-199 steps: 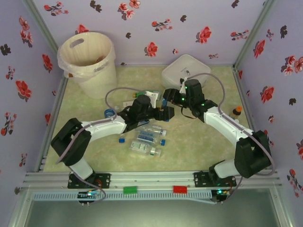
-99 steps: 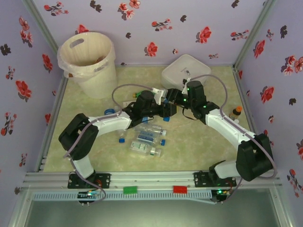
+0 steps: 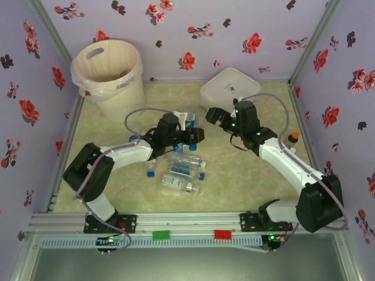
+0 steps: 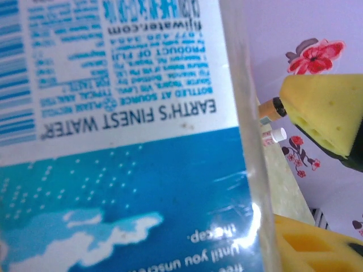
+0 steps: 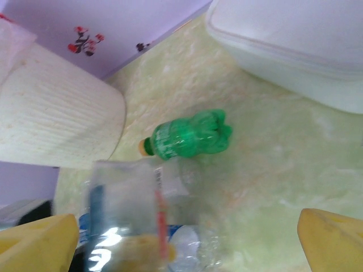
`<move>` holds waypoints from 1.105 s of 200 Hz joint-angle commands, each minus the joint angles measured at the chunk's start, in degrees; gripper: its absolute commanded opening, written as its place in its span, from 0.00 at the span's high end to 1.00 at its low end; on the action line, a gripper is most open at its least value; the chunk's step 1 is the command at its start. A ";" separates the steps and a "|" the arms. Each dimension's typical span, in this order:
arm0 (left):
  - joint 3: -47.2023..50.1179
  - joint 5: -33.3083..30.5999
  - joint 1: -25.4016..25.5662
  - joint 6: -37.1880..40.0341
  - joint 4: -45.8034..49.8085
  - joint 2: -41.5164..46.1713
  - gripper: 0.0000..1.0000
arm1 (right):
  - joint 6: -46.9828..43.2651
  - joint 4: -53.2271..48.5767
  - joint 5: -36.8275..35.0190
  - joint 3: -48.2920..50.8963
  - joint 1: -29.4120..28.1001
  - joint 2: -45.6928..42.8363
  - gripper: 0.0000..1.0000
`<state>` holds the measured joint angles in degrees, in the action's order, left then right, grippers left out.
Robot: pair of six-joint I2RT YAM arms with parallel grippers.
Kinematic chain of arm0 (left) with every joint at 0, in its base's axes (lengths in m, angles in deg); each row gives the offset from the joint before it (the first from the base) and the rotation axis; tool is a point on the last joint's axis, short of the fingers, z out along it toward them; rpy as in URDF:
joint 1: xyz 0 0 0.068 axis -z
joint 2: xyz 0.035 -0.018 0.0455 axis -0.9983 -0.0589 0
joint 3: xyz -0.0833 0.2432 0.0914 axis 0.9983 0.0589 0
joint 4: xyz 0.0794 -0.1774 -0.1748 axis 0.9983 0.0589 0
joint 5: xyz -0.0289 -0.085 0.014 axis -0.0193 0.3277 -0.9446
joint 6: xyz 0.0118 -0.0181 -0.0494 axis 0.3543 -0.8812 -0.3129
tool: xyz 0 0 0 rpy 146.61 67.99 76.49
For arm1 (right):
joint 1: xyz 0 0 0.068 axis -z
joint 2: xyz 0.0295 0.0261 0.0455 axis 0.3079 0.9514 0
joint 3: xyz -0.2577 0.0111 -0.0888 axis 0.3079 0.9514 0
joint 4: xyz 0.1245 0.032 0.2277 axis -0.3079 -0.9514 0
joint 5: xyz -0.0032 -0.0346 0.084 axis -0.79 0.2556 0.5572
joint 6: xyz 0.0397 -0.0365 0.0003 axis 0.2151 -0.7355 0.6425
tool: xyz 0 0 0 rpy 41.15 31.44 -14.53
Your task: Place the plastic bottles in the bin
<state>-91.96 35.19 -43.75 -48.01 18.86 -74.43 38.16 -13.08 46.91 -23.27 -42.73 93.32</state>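
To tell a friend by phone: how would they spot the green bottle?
Find the tall cream bin and the flat white box. On the table between them lies the green bottle, on its side. Unlike the clear bottle nearby, its body is green.

Bright, even light; soft shadows; glare on the near bottle (image 4: pixel 142 187).

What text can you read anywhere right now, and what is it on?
"EARTH'S FINEST WATER": label of the water bottle, seen upside down.
"fijiwater.com": same label.
"BOTTLED AT SOURCE": same label.
"PRODUCT OF FIJI": same label.
Fine print there, and the label of the green bottle: too blurred to read.
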 commanded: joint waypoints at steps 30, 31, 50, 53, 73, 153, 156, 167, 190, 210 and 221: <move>-3.33 -5.53 -5.43 6.48 12.79 12.14 0.65 | -4.77 -6.09 -8.38 -0.12 1.29 -2.95 0.00; -3.56 -5.56 -5.65 6.56 13.13 12.36 0.65 | -4.79 -6.06 -8.39 0.01 1.22 -2.98 0.00; -9.54 -6.38 -8.94 11.54 20.67 14.47 0.66 | -4.51 -4.79 -7.53 1.96 1.24 -2.55 0.00; -10.49 -6.76 -9.47 12.42 21.70 14.53 0.67 | -4.45 -4.54 -7.32 2.32 1.24 -2.39 0.01; -19.27 -8.05 -13.07 17.49 30.25 14.38 0.67 | -3.89 -2.81 -5.68 4.40 1.17 -1.40 0.01; -52.49 -9.25 -29.46 28.56 47.04 3.30 0.66 | -2.99 0.51 -2.34 9.28 0.04 1.36 0.00; -53.76 -9.27 -30.06 28.84 47.69 2.45 0.67 | -3.09 0.36 -2.35 9.28 -0.01 1.36 0.00; -58.40 -9.33 -32.23 29.48 49.59 -0.72 0.66 | -3.62 -0.21 -2.46 9.28 -0.25 1.36 0.00; -68.69 -9.45 -36.39 30.09 54.84 -8.51 0.67 | -4.08 -1.34 -3.44 9.44 -0.81 1.03 0.00; -76.95 -9.69 -38.96 30.28 59.89 -15.54 0.67 | -4.18 -1.72 -3.72 9.81 -1.02 0.63 0.00; -82.01 -10.13 -39.72 30.62 63.26 -19.77 0.66 | -4.22 -2.13 -3.81 9.72 -1.13 0.41 0.00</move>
<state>-165.81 26.12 -81.61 -19.77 72.06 -87.54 35.21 -14.28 43.83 -14.11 -43.23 94.61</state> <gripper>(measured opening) 0.560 0.995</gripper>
